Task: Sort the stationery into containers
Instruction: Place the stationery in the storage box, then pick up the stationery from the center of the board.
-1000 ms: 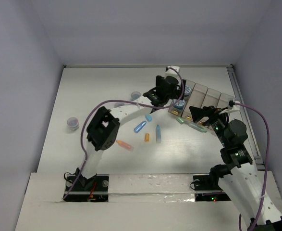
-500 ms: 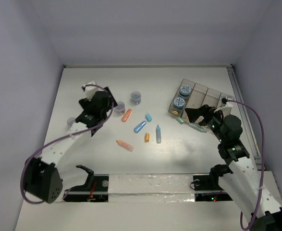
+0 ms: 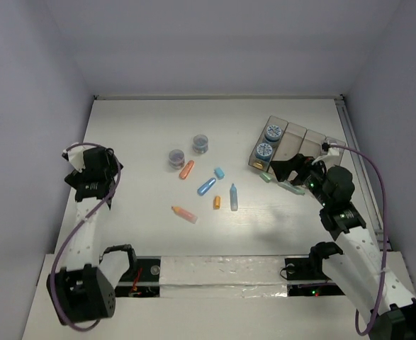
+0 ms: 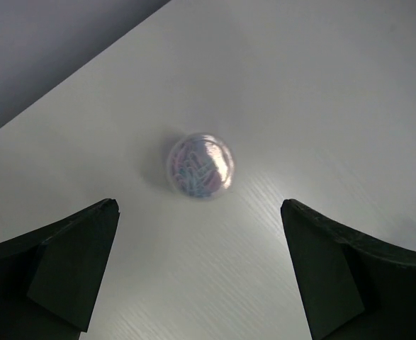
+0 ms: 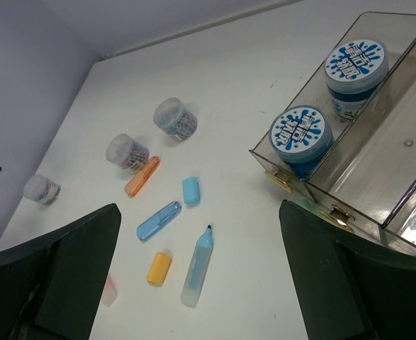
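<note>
Top external: sits high behind arm bases (image 3: 126, 271), looks down on whole table (image 3: 144, 127), far off. Left wrist: hangs close above one clear tub (image 4: 200, 165) near table's left edge, faces down. Right wrist: looks obliquely left over sticks (image 5: 157, 220) and organiser box (image 5: 399, 177), mid-range; shares both with top view, the tub with left wrist.

White table (image 3: 144, 127) enclosed by plain pale lavender walls (image 3: 215, 42)
</note>
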You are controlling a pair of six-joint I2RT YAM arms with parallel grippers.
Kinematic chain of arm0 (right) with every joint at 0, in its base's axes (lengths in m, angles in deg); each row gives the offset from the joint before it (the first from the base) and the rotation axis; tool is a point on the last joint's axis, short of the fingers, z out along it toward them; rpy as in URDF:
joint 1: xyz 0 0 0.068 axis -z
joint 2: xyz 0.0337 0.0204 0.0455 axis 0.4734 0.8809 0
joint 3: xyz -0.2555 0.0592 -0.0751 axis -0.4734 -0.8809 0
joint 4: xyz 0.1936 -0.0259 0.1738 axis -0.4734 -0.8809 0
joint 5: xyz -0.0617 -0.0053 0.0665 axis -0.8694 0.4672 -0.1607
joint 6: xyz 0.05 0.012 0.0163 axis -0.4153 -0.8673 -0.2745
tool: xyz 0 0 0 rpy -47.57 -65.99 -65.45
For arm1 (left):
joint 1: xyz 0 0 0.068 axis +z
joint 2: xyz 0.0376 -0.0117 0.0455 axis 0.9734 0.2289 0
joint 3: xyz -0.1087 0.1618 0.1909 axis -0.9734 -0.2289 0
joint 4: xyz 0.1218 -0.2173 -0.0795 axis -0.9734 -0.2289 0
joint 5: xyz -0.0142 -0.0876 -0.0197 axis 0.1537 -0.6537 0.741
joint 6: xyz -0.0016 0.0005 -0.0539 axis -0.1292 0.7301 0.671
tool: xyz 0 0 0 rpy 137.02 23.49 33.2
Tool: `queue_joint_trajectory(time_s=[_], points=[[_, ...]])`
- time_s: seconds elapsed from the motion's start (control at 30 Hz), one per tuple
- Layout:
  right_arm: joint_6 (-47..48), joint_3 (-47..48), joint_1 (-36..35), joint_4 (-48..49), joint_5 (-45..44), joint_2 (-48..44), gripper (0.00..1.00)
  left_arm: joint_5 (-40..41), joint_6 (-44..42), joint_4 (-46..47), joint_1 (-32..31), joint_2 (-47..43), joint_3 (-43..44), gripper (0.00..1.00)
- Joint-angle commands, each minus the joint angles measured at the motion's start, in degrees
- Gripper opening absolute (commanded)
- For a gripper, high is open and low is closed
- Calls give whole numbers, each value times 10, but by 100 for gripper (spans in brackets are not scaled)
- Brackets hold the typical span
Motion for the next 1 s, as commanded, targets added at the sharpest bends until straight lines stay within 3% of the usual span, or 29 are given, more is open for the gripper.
queue_joint_trajectory(time_s=[0.0,0.33,0.73,0.97], points=[[11,30,-4,13,11,-10,100,-56,-43,7,50,61,16,99],[4,29,-4,26,45,8,100,-114,-91,35,72,170,50,99],[7,30,-4,24,44,17,100,-102,-121,43,79,274,95,99],[7,32,-4,23,47,19,100,-116,-130,48,84,301,98,92]])
